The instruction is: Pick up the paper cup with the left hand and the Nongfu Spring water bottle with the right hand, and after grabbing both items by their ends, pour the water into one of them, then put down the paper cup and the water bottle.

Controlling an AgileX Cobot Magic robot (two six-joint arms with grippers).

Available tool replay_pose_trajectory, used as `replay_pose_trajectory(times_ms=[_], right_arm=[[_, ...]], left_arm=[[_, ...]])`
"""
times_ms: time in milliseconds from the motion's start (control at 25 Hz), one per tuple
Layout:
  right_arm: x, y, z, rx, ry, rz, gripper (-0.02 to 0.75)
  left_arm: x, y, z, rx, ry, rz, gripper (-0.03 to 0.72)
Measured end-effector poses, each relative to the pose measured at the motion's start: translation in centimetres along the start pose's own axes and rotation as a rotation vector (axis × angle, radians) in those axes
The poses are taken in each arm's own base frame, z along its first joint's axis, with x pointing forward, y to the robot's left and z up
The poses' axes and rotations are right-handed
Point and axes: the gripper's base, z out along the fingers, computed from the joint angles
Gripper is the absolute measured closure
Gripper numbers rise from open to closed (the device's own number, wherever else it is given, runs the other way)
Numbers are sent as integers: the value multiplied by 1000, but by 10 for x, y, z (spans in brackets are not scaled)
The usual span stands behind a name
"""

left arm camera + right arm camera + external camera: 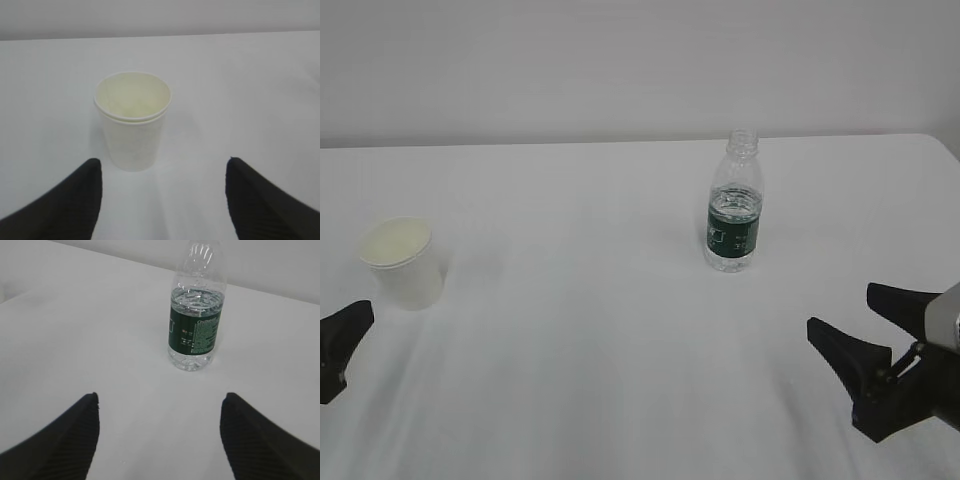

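Observation:
The paper cup [404, 262] stands upright at the left of the white table, white with a pale cream inside, and nothing shows in it. In the left wrist view the cup [133, 120] sits just ahead of my left gripper [163, 162], which is open wide and holds nothing. Only one dark finger [342, 338] of that gripper shows at the left edge of the exterior view. The Nongfu Spring water bottle [734, 203] stands uncapped right of centre, with water [196, 300] reaching just above its green label. My right gripper [841, 307] is open, short of the bottle [195, 325] and apart from it.
The white table [590, 350] runs back to a plain pale wall [620, 60]. Its far right corner [945, 145] shows at the right edge. Apart from the cup and the bottle, I see nothing standing on it.

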Motion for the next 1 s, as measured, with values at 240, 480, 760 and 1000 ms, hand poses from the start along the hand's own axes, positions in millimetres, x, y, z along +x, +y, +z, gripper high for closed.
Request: replay_pose_trajectory(times_ms=[240, 480, 760, 1000], right_arm=[[0, 0, 0, -2, 0, -1, 143], [-1, 0, 1, -1, -5, -2, 132], [-6, -4, 13, 3, -25, -6, 132], [4, -5, 27, -6, 26, 5, 132]], left_arm=[[7, 1, 4, -5, 33, 5, 122], [12, 1, 5, -9, 65, 8, 72], [12, 1, 5, -9, 64, -6, 69], [12, 1, 5, -9, 62, -14, 69]])
